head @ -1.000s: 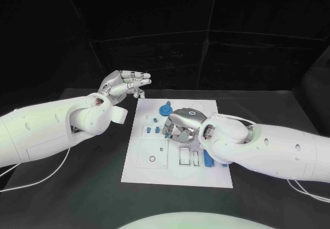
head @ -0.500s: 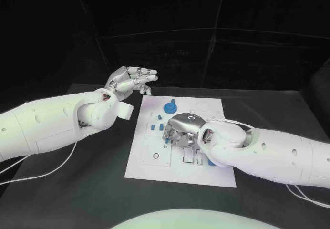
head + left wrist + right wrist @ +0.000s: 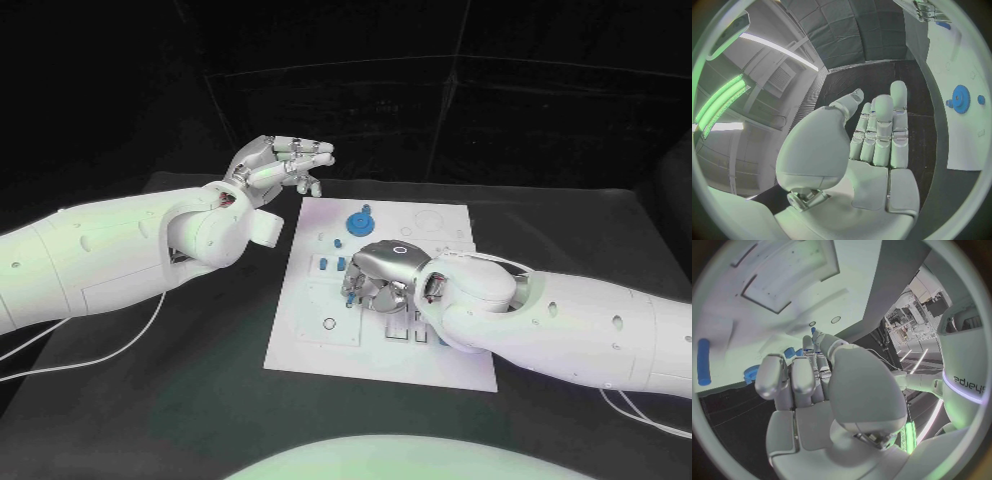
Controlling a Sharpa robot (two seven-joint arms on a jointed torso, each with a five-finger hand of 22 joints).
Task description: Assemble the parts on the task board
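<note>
The white task board (image 3: 378,345) lies flat in the middle of the black bench (image 3: 173,400). On its far part sits a blue gear (image 3: 361,220) with small blue parts (image 3: 330,265) near it; more blue pieces stand nearer, beside the right hand.

The right hand (image 3: 378,278) is low over the board's centre, palm down, fingers curled toward the surface. In the right wrist view the fingertips (image 3: 815,346) come close to a small blue part (image 3: 790,352) on the board, but I cannot tell if they pinch it or only touch beside it. A blue cylinder (image 3: 703,362) lies apart on the board in that same view, next to rectangular recesses (image 3: 786,277).

The left hand (image 3: 277,166) is lifted in the air beyond the board's far left corner, not touching anything. Its fingers (image 3: 879,125) are straight and close together, thumb a bit apart, w/ nothing in the palm, so released. The left wrist view shows the gear (image 3: 961,98) & the board edge off to the side of this hand.
</note>
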